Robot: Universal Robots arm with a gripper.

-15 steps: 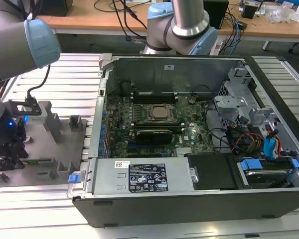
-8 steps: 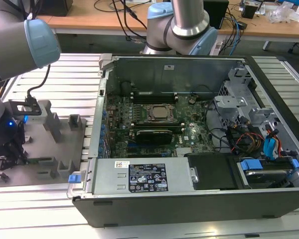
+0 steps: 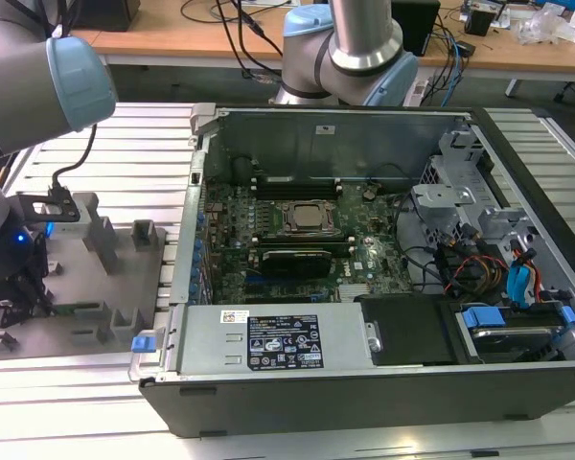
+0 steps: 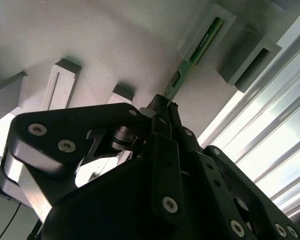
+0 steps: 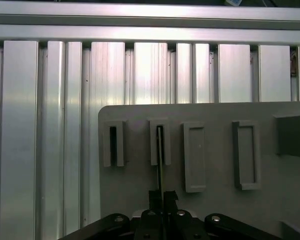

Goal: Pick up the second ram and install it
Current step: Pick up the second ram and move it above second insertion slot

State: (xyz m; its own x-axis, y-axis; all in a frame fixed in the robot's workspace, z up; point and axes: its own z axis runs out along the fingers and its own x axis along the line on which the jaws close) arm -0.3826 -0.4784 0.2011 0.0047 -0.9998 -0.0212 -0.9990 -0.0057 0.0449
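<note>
The second ram [image 4: 189,61] is a thin green stick standing on edge, its far end resting in a grey slotted holder [image 4: 208,31]. In the first wrist view the ram [image 5: 160,165] appears edge-on, running from a holder slot [image 5: 160,142] back to my gripper [image 5: 162,196]. My gripper [image 4: 162,106] is shut on the near end of the stick, one finger against each face. In the exterior view the gripper [image 3: 17,287] hangs low over the grey fixture plate [image 3: 96,278] at the exterior view's left, beside the open computer case [image 3: 364,249].
The green motherboard [image 3: 297,240] lies inside the case with a processor socket [image 3: 305,217] and black slots [image 3: 297,182] beyond it. Several other grey holders [image 5: 245,155] stand on the fixture plate. Ribbed aluminium table [image 5: 50,125] surrounds the plate. Cables and drive cages [image 3: 498,268] crowd the case's right side.
</note>
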